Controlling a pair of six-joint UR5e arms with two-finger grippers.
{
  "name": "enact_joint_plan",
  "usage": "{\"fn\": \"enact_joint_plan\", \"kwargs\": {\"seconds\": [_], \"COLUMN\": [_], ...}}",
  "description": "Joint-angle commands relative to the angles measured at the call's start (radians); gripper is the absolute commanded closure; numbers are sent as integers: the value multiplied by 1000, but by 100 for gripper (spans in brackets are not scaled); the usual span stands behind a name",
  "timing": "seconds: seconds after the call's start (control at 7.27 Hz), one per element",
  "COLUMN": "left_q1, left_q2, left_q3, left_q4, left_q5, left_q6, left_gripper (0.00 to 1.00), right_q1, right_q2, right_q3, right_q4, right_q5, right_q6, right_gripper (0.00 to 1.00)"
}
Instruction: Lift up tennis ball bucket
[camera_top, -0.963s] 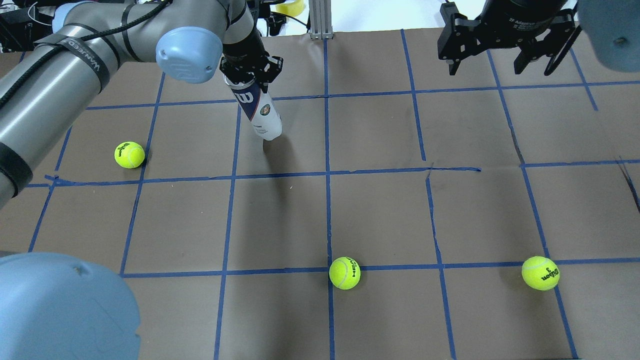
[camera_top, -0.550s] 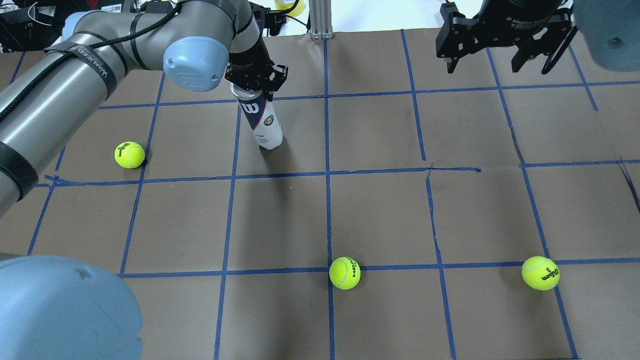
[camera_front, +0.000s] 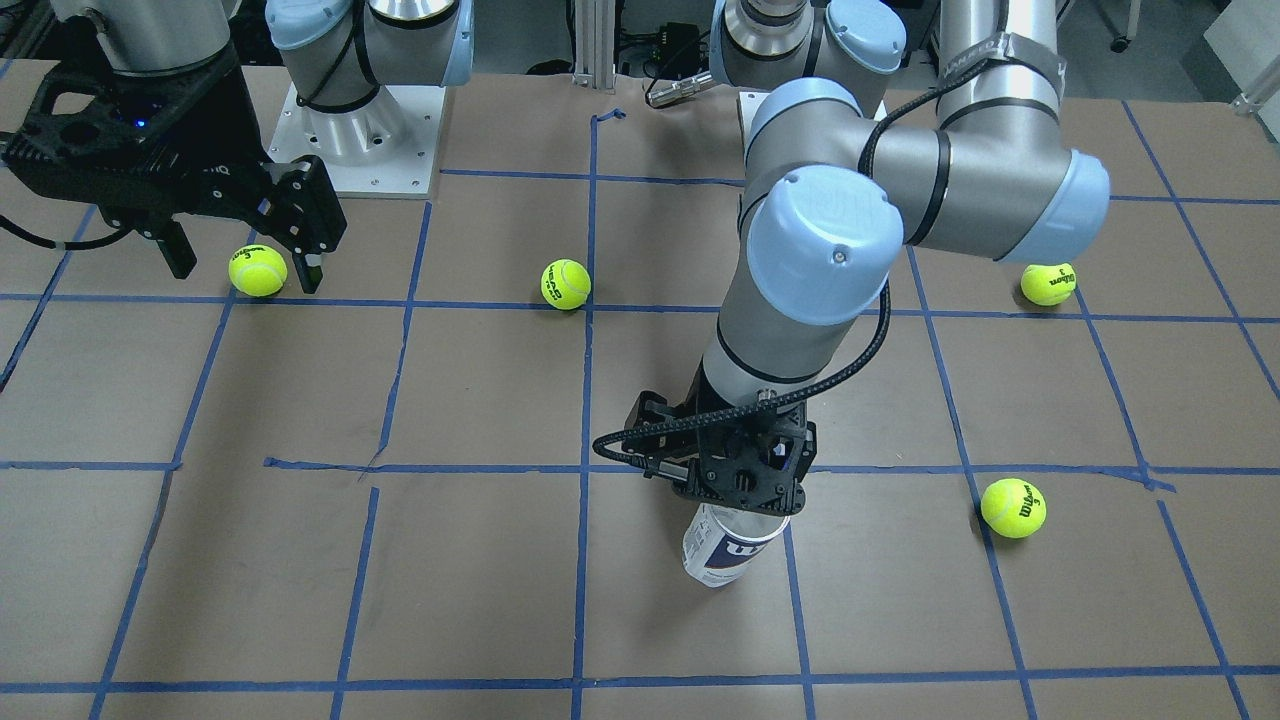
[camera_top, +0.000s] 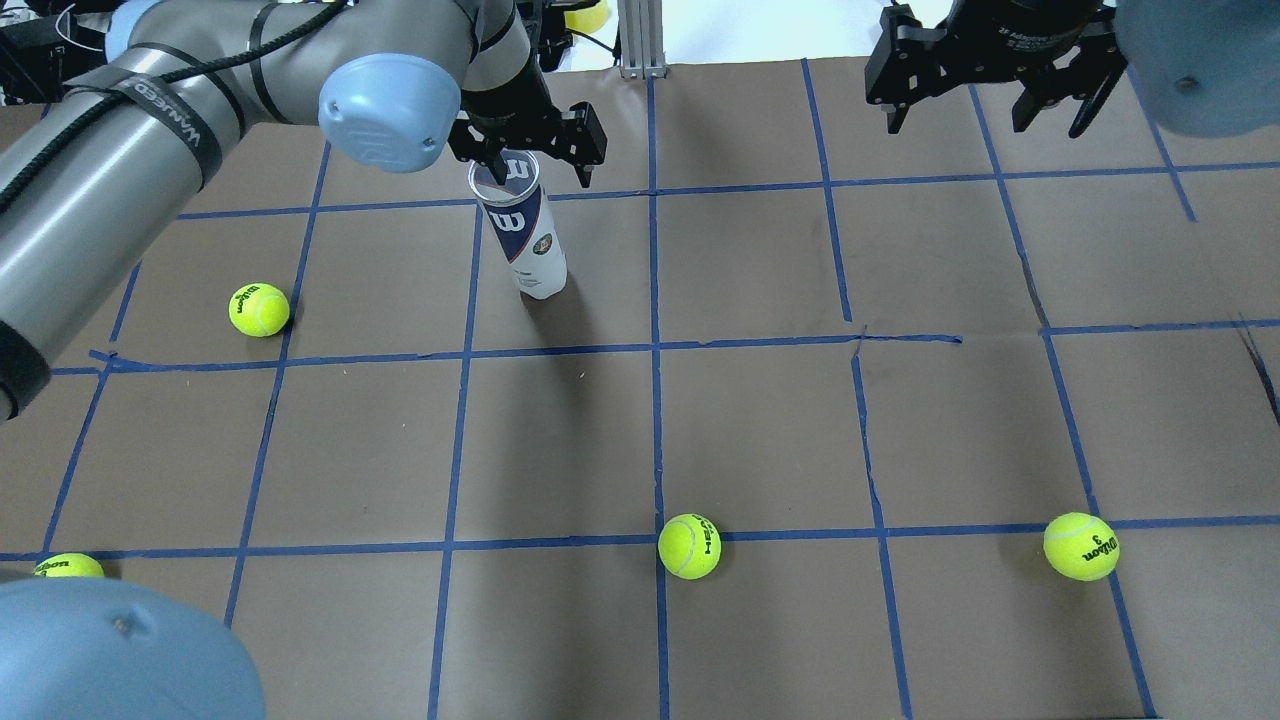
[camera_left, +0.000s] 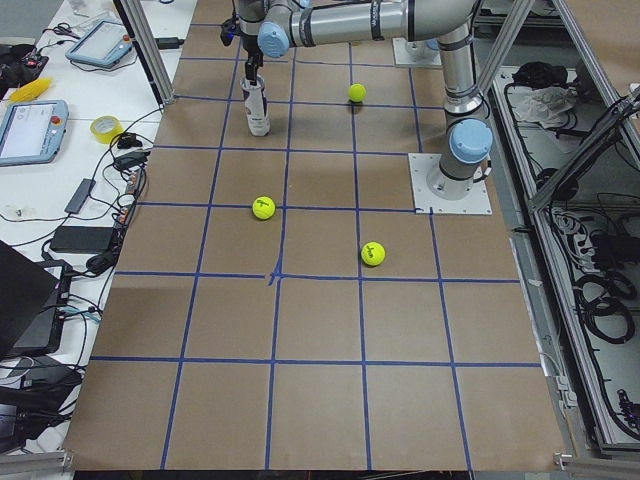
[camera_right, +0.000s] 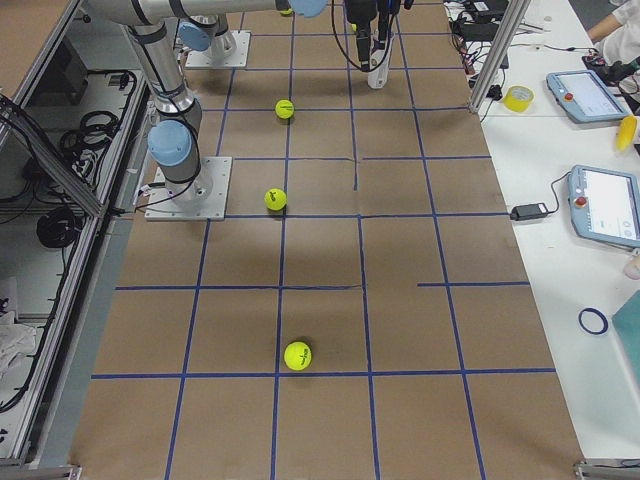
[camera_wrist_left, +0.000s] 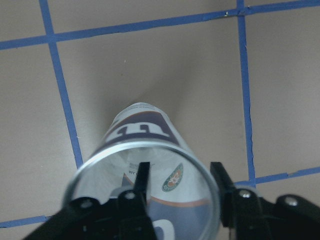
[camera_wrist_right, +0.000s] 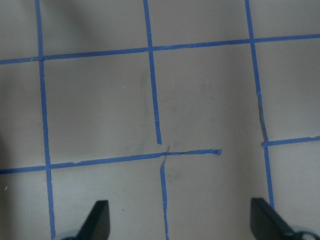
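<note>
Tennis ball bucket (camera_top: 527, 245) stands upright on its base on the brown counter (camera_top: 760, 430). It is toward the far edge, the one opposite the robot, and left of that edge's middle as seen from overhead. Its open mouth faces up, and the navy W label shows in the overhead view.

From the counter's left end to its right:

- A half-hidden ball (camera_top: 62, 566) peeks out from behind the left arm's blue joint, on the robot's side.
- The left ball (camera_top: 259, 309) lies well apart from the bucket, toward the left end.
- The left gripper (camera_top: 540, 172) hangs straight over the tennis ball bucket with its fingers spread. The wrist view shows one finger (camera_wrist_left: 141, 182) down inside the clear rim. The other is outside the rim, just beside the wall, and I cannot tell whether it touches.
- The middle ball (camera_top: 689, 546) sits on a blue tape line toward the robot's edge.
- The right ball (camera_top: 1081, 546) lies farther along the same line.
- The right gripper (camera_wrist_right: 177, 202) is held high over the counter's right half. Its fingers are spread wide with only paper and tape below them.
</note>
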Motion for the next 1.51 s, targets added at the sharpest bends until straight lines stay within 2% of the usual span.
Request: {"fn": "enact_joint_plan", "kwargs": {"seconds": [0.0,0.41,0.55,0.83,0.96,1.24,1.38], "left_q1": [13,108,123,247,272,275,275], "left_q2": [56,178,209,257,294,329,343], "left_q3": [99,88,64,-39,-85,-152,-156], "left_q4": [-138,-310,-312,-315,-323,-306,-306], "left_q5": [7,15,18,42,56,81,72], "left_q6": [1,1,2,22,36,36,36], "left_gripper": [0,0,0,0,0,0,0], "right_q1": [-5,-2,-4,-5,-5,-4,-5], "right_q2": [-2,-5,-10,-14,-28,-33,-51], "right_q3": [-7,-7,-8,-10,-1,-7,-22], "right_q4": [-1,-1,2,8,29,86,150], "right_q5": [-2,3,5,9,8,38,37], "right_q6": [12,61,69,57,53,41,-33], "right_gripper": [0,0,0,0,0,0,0]}}
